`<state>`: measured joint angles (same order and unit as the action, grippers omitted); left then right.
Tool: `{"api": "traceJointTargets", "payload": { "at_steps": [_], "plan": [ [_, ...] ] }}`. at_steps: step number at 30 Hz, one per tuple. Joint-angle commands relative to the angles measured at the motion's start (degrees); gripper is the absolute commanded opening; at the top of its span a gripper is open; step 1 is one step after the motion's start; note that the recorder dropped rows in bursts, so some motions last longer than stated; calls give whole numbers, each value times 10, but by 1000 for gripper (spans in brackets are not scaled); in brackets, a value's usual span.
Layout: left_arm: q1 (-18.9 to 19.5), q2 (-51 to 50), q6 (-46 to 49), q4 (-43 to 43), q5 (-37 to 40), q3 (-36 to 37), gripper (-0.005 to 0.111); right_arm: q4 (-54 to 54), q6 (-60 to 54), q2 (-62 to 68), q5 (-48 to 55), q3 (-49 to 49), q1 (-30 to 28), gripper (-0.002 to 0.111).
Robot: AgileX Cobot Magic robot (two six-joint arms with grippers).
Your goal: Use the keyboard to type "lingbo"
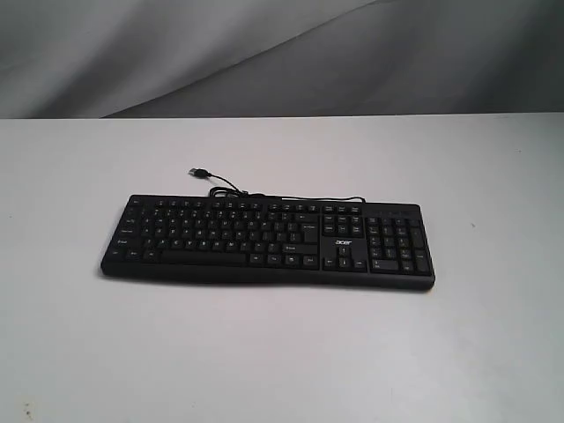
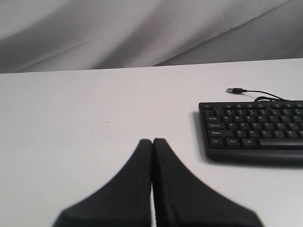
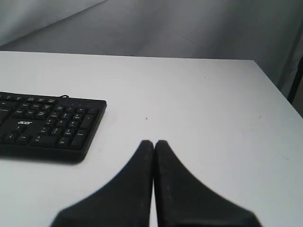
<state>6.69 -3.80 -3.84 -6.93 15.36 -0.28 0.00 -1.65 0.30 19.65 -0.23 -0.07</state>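
The black full-size keyboard (image 1: 269,240) lies flat in the middle of the white table (image 1: 282,352), number pad to the right, white logo above the arrow keys. Its thin black USB cable (image 1: 216,181) curls behind it, plug unconnected. Neither arm shows in the exterior view. My left gripper (image 2: 153,140) is shut and empty, hovering over bare table off the keyboard's (image 2: 253,130) left end. My right gripper (image 3: 154,142) is likewise shut and empty, off the keyboard's (image 3: 47,125) number-pad end.
A grey cloth backdrop (image 1: 282,53) hangs behind the table's far edge. In the right wrist view the table's (image 3: 213,118) right edge runs close by, with a dark gap past it.
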Motion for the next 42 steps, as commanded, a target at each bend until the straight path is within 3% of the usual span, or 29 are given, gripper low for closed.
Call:
{"api": "traceJointTargets", "payload": {
  "at_steps": [1, 4, 10, 16, 19, 21, 26, 30, 32, 38, 42],
  "plan": [
    [0, -2, -1, 2, -3, 3, 1, -5, -3, -3, -2, 2, -4, 0],
    [0, -2, -1, 2, -3, 3, 1, -13, -11, -3, -28, 2, -4, 0],
    [0, -2, -1, 2, -3, 3, 1, 38, -9, -3, -216, 2, -4, 0],
    [0, -2, -1, 2, -3, 3, 1, 47, -6, -3, -317, 2, -4, 0],
    [0, -2, -1, 2, -3, 3, 1, 90, 21, -3, -377, 2, -4, 0],
    [0, -2, -1, 2, -3, 3, 1, 109, 108, -3, -416, 2, -4, 0],
    [0, -2, -1, 2, -3, 3, 1, 52, 163, -1, -464, -15, -4, 0],
    [0, -2, -1, 2, -3, 3, 1, -41, 258, 95, -362, -109, -4, 0],
    [0, -2, -1, 2, -3, 3, 1, -149, 346, 183, -303, -170, -3, 0],
    [0, -2, -1, 2, -3, 3, 1, -513, 586, 476, -324, -295, 56, 0],
    [0, -2, -1, 2, -3, 3, 1, -607, 627, 657, -284, -403, 98, 0]
  ]
}}
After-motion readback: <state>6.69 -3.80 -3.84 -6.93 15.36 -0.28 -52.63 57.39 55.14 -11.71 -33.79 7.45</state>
